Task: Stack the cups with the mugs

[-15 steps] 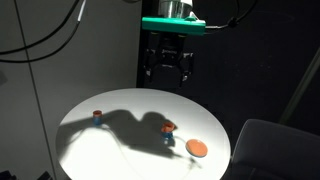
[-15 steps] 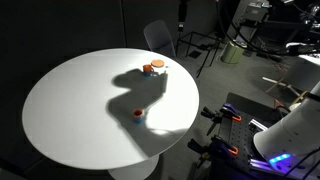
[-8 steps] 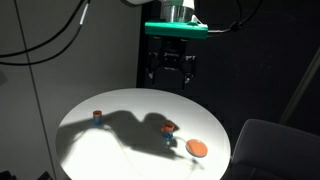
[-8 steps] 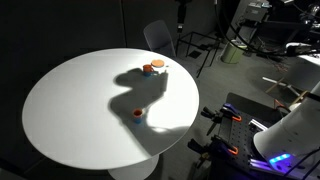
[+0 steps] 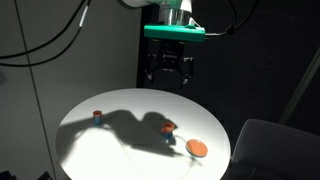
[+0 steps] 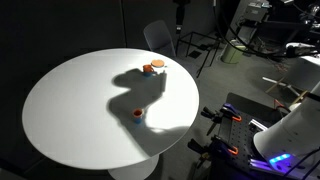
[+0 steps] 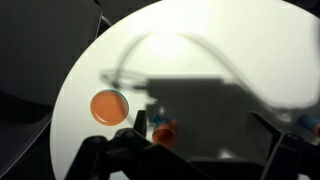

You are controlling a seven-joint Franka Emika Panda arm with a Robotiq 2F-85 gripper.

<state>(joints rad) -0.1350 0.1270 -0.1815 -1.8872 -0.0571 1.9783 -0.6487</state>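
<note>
The cup (image 5: 98, 115), a tiny red-orange and blue piece, stands alone on the round white table (image 5: 120, 150); it also shows in the other exterior view (image 6: 137, 113) and dimly at the right edge of the wrist view (image 7: 305, 118). The mug (image 5: 168, 128), orange above and light blue below, stands upright in the arm's shadow (image 6: 158, 65) (image 7: 163, 131). My gripper (image 5: 170, 72) hangs high above the table's far edge, open and empty; its two fingers frame the bottom of the wrist view (image 7: 205, 160). It is well above and apart from both pieces.
A flat orange disc (image 5: 197, 148) lies beside the mug (image 6: 147, 70) (image 7: 110, 106). A grey chair (image 5: 270, 150) stands near the table edge. Cables hang at the back, and equipment stands on the floor (image 6: 270, 140).
The gripper has dropped slightly in the exterior view. The cup, the mug and the disc have not moved.
</note>
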